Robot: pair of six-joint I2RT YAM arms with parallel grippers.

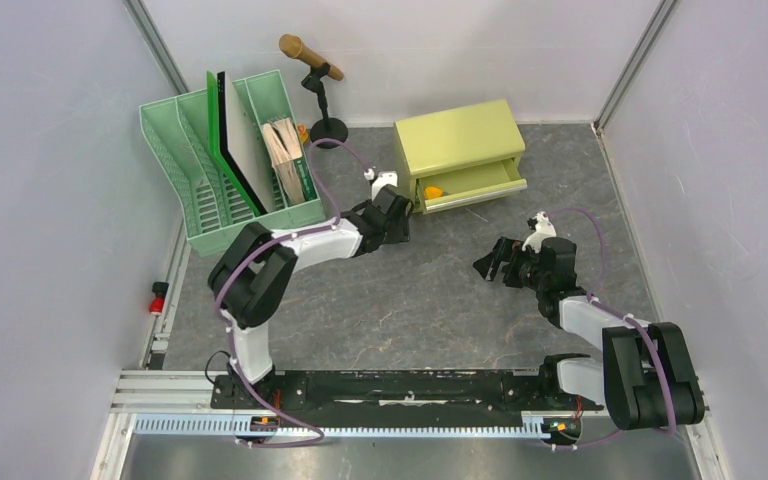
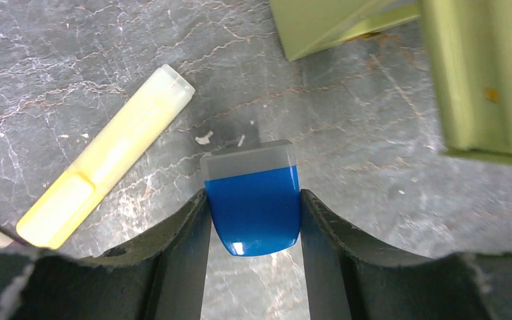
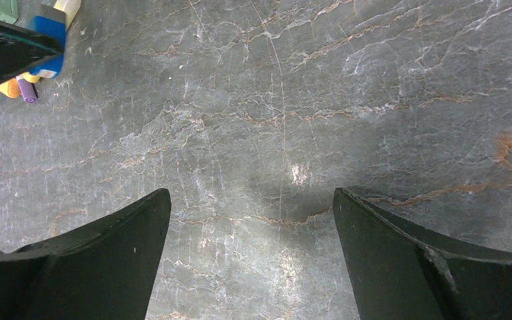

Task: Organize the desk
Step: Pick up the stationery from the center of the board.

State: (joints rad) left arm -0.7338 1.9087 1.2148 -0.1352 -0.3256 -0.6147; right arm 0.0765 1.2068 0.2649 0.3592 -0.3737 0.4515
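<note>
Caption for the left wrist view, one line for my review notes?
Left gripper grips a blue grey-tipped object; a yellow highlighter lies on the desk nearby.

Tabletop (image 1: 440,310): dark grey, mottled stone pattern, pale veins, few rusty streaks.
Cabinet (image 1: 457,135), 1 o'clock in top view: plain yellow-green. Small item (image 1: 433,190) in its drawer: orange-yellow.
File rack (image 1: 175,150), 10 o'clock: mint green, slotted grid. Board (image 1: 245,140) inside: white face, black and green edges.
Block (image 2: 252,213): glossy deep blue, grey translucent end.
Highlighter (image 2: 107,157), 10 o'clock of block: pale yellow, brighter yellow at one end.
Left claw (image 2: 254,195), right claw (image 3: 251,193): black.
</note>
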